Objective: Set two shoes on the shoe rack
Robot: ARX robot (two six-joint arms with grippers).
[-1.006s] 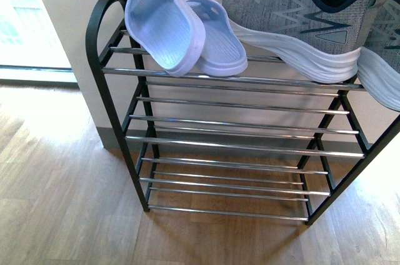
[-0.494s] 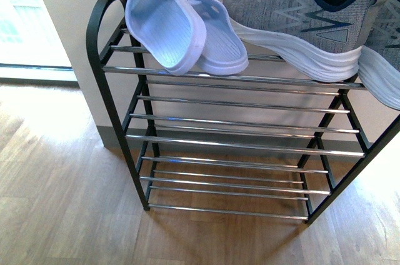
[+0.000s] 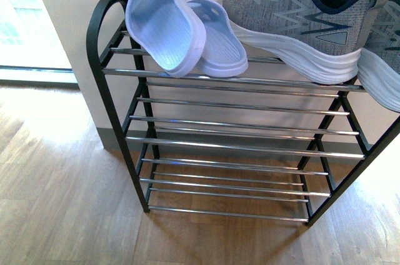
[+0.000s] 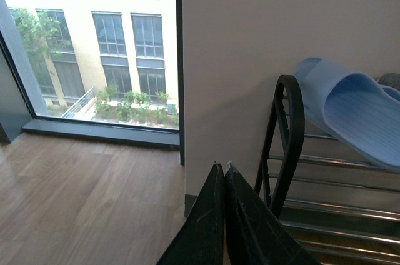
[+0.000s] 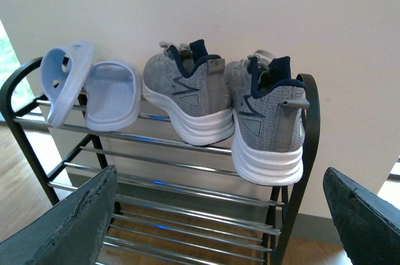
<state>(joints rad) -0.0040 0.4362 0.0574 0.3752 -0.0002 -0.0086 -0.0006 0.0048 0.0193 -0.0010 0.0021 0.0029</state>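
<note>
Compared with the picture from one second ago, I see almost no change in the front view: the black-framed shoe rack with thin chrome rods point(image 3: 232, 79) sits only slightly different in the frame, and all shoes lie as before.

On the top shelf, the tilted light-blue moulded slide point(image 3: 164, 22) stands on its edge and leans against the flat light-blue slide point(image 3: 220, 40), touching it. Just beside them lies the grey knit sneaker with thick white sole and navy lining point(image 3: 295, 22), and the second grey sneaker point(image 3: 380, 43) stays at the right end, its heel hanging a little over the front rod. The lower shelves carry nothing.

I cannot read any brand name; the sneakers show only a zigzag pattern on the side point(image 5: 185, 90).

The left gripper point(image 4: 224, 171) has its dark fingers pressed together with nothing between them, near the rounded side of the rack. The right gripper point(image 5: 219, 215) is wide apart and empty, facing the rack.
</note>
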